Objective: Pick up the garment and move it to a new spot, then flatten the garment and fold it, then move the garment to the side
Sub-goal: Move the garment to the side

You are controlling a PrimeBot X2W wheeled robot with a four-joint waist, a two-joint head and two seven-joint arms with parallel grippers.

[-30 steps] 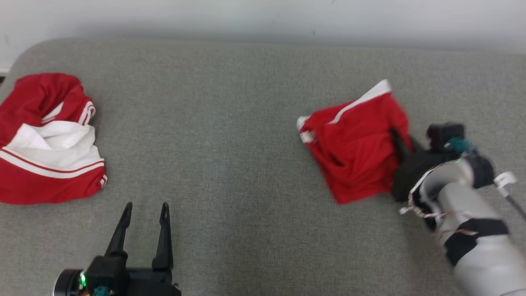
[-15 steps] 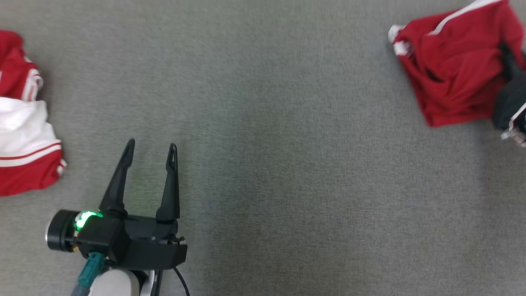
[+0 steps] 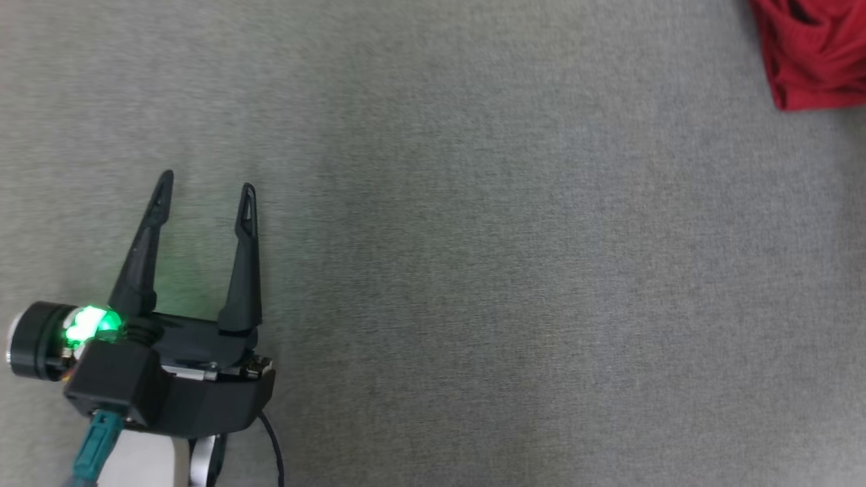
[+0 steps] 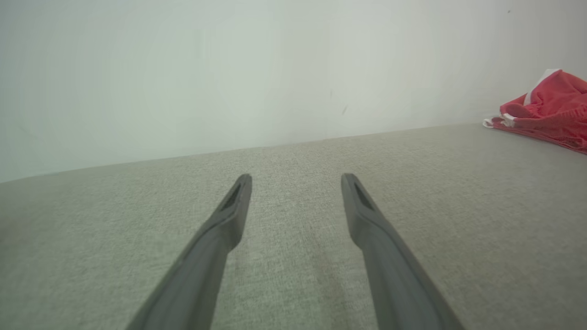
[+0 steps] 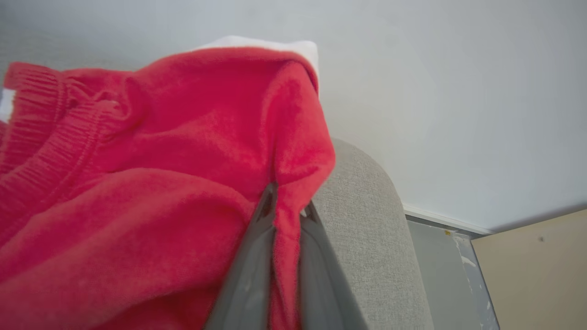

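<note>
The garment (image 3: 812, 61) is red with white trim; a corner of it shows at the top right of the head view, and it lies at the far right in the left wrist view (image 4: 548, 112). In the right wrist view my right gripper (image 5: 286, 208) is shut on a fold of the red garment (image 5: 151, 183), which bulks up to the left of the fingers. My left gripper (image 3: 203, 193) stands open over bare grey fabric at the lower left of the head view, far from the garment, with nothing between its fingers (image 4: 367, 215).
The grey upholstered surface (image 3: 473, 270) stretches wide between my left gripper and the garment. A pale wall (image 4: 229, 68) rises behind it. In the right wrist view the surface's rounded edge (image 5: 367, 192) drops off toward a floor and skirting at the right.
The head camera has tilted down and shifted, so the second red and white garment at the left and my right arm have left the picture. Both grippers keep their states.
</note>
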